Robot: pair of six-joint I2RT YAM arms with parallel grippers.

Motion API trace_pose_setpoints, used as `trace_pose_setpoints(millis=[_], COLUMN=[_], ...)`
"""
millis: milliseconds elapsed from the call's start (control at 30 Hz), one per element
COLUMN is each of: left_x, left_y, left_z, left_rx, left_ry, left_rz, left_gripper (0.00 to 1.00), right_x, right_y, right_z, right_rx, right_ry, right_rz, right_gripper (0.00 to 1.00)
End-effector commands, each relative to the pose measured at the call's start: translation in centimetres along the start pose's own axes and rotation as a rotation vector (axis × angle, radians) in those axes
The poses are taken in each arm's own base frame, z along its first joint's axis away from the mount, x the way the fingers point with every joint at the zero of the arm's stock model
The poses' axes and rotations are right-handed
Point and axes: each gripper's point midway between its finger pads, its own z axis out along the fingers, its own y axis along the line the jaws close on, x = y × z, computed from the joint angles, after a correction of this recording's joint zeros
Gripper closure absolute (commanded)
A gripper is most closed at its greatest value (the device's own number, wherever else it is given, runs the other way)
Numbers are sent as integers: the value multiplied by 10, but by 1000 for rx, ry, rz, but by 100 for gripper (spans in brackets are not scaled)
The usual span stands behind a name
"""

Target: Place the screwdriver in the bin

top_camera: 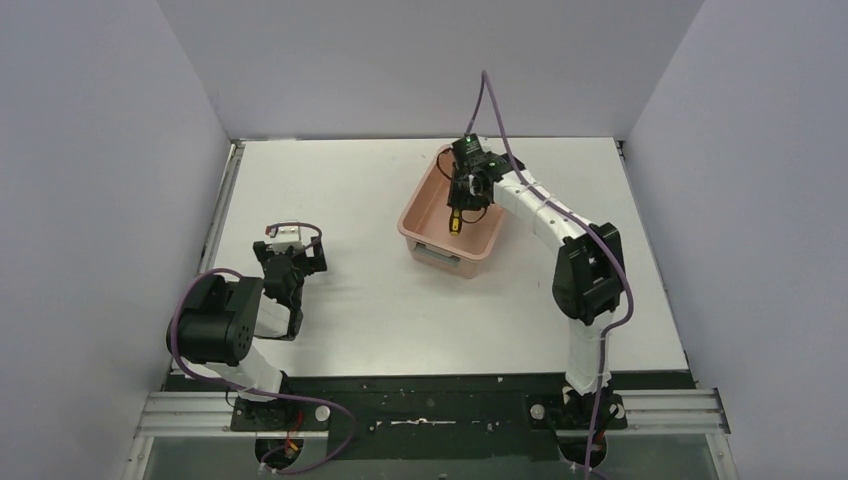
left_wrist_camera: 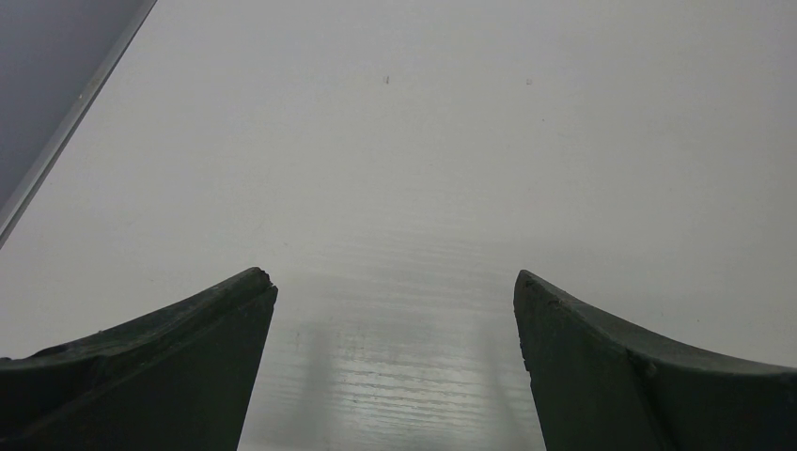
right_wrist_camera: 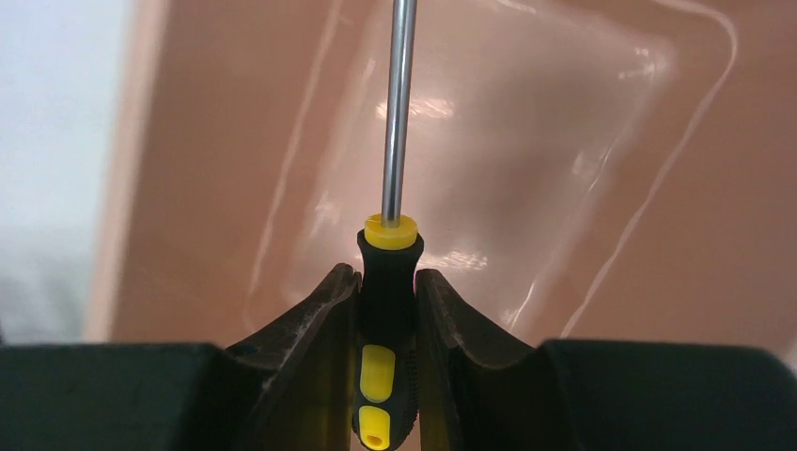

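The salmon-pink bin (top_camera: 430, 205) stands at the table's middle back, tilted a little. My right gripper (top_camera: 462, 200) hangs over the bin's inside and is shut on the screwdriver (top_camera: 455, 221). In the right wrist view both fingers (right_wrist_camera: 320, 315) clamp the yellow-and-black handle (right_wrist_camera: 388, 310), and the thin metal shaft (right_wrist_camera: 398, 103) points away over the bin's glossy floor (right_wrist_camera: 526, 160). My left gripper (top_camera: 285, 262) rests low at the left of the table, open and empty. Its wrist view shows only bare tabletop between its fingertips (left_wrist_camera: 240, 310).
White and grey walls close the table at the back and sides. A metal rail (top_camera: 225, 200) runs along the table's left edge. The arm bases (top_camera: 420, 410) sit on a dark strip at the near edge.
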Motion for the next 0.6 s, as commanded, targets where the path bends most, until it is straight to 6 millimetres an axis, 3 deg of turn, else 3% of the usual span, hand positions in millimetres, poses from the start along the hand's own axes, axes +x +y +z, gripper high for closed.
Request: trace_pose_setpoints(millis=[0,133,300,400,567], left_x=[-14,-14,-13,-14,-14], left_y=[-2,-2,-2,-2,-2], left_z=[2,2,2,2,2], left_rx=[15,15,15,16,15], left_ry=[-45,-46,-44,-46,-46], left_rz=[-2,-3,-3,-4,-3], left_gripper=[3,3,3,3,3], right_x=[27,51,63,57,26], right_y=[-21,-33,-39,-38,-29], right_z=[39,63,78,74,44], right_rx=[97,145,169,171,158], right_ry=[29,75,104,85,3], right_rz=[-3,-11,-23,-21,-24], right_gripper=[100,95,64,47,37])
